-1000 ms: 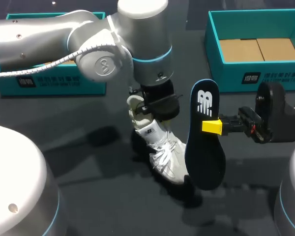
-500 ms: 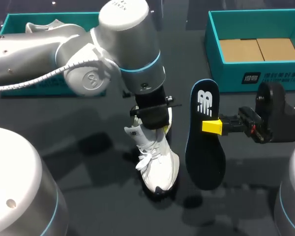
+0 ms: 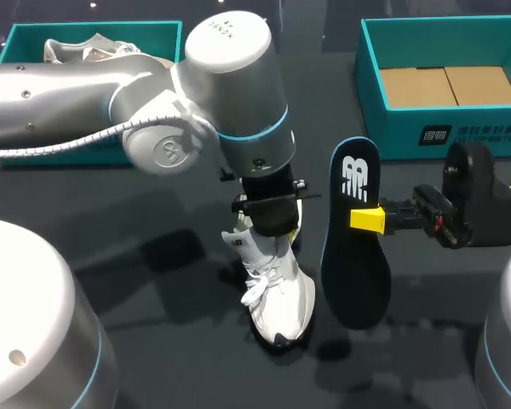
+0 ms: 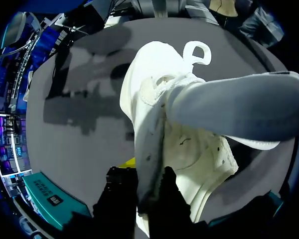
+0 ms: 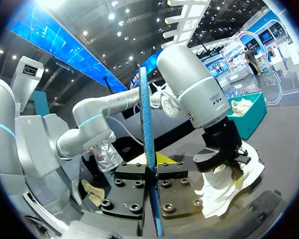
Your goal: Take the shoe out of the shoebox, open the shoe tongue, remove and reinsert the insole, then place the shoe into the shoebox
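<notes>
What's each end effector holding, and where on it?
Left end effector: white sneaker, by its collar rim. Right end effector: dark insole, by its edge, mid-length.

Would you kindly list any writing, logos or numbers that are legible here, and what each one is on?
Insole: large white logo mark, no readable words.
Right shoebox front: black label, white characters "得物".
Left arm end cap: tiny print, blurred.

White shoe (image 4: 154,74), gripped between 2 dark fingers (image 4: 120,199)
</notes>
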`<state>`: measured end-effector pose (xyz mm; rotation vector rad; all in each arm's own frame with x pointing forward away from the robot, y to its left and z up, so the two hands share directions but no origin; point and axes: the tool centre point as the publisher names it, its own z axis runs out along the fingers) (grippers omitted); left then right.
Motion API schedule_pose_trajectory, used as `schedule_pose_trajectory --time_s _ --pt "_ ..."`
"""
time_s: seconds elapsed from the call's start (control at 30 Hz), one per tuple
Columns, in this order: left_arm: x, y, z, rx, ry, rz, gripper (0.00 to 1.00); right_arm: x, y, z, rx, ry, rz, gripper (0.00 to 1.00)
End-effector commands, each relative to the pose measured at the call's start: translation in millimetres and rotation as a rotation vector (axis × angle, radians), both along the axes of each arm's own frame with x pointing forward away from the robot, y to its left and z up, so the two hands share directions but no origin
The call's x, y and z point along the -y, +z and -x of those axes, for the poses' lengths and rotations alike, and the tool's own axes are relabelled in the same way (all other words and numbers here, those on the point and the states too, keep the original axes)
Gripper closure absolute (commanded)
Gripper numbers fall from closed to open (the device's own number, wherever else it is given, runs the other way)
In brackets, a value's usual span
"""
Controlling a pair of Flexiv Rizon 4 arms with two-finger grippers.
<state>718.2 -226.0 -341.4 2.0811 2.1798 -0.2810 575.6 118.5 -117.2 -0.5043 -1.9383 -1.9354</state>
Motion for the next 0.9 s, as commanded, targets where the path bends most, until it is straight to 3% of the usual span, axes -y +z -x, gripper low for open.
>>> schedule_pose_trajectory --time_s 0.03,0.7,0.8,0.9 --pt "10.2 -7.3 -3.2 -0.015 -0.013 -0.012 1.0 -1.0 0.0 2.0 0.0 -0.004 0.002 1.0" --pt "34.6 -37.7 -3.4 -0.036 -0.118 -0.047 1.0 -1.0 0.0 2.0 0.0 -0.004 0.002 1.0" --pt "37.0 -39.4 -5.6 -0.042 -0.122 -0.046 0.76 -1.0 0.0 2.0 0.0 -0.004 0.002 1.0" --pt "38.6 -38.3 -8.0 -0.046 -0.124 -0.035 0.7 -1.0 0.0 2.0 0.0 -0.004 0.002 1.0"
